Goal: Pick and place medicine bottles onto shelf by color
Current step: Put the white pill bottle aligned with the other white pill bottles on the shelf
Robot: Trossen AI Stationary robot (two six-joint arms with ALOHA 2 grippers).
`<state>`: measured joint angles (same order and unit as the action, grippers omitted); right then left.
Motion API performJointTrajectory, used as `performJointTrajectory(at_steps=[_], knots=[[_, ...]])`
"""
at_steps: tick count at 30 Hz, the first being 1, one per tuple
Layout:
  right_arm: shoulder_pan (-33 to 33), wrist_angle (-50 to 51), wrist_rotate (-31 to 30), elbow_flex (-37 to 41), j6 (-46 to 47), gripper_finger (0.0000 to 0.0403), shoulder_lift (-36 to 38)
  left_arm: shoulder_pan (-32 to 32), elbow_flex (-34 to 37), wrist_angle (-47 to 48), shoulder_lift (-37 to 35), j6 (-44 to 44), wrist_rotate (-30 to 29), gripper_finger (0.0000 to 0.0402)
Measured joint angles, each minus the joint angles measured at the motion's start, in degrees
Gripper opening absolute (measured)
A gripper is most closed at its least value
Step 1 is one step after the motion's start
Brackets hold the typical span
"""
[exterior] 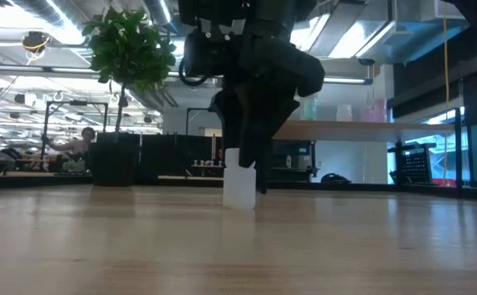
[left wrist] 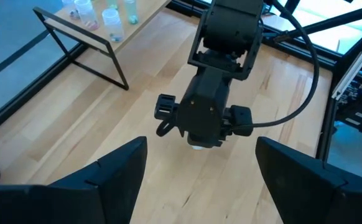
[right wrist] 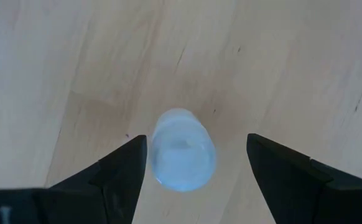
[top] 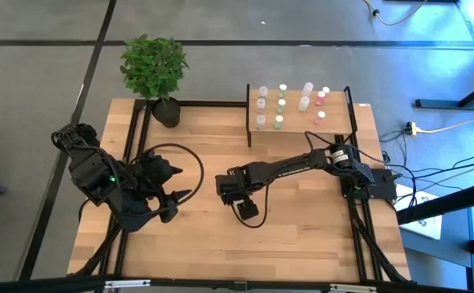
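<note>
Pale wood tabletop (right wrist: 56,62) lies beneath the right gripper (right wrist: 196,163), fingers apart around an upright translucent bluish-capped bottle (right wrist: 182,157); no readable label.

The table (top: 221,236) is pale wood with a smooth matt grain. The bottle (right wrist: 182,149) is translucent white plastic, slightly glossy. The fingers (right wrist: 116,174) beside the bottle are matt black plastic. The shelf (top: 335,122) is light wood on black metal posts.
</note>
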<state>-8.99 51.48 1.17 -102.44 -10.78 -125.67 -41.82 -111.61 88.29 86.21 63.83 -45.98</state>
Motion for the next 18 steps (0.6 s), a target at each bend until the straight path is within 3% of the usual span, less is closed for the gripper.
performJointTrajectory(at_steps=[18], knots=[[0.09, -1.15, -0.04, -0.02, 5.44, 0.0278, -1.28, 0.0, 0.0, 0.0, 0.02, 0.0, 0.28, 0.0295]])
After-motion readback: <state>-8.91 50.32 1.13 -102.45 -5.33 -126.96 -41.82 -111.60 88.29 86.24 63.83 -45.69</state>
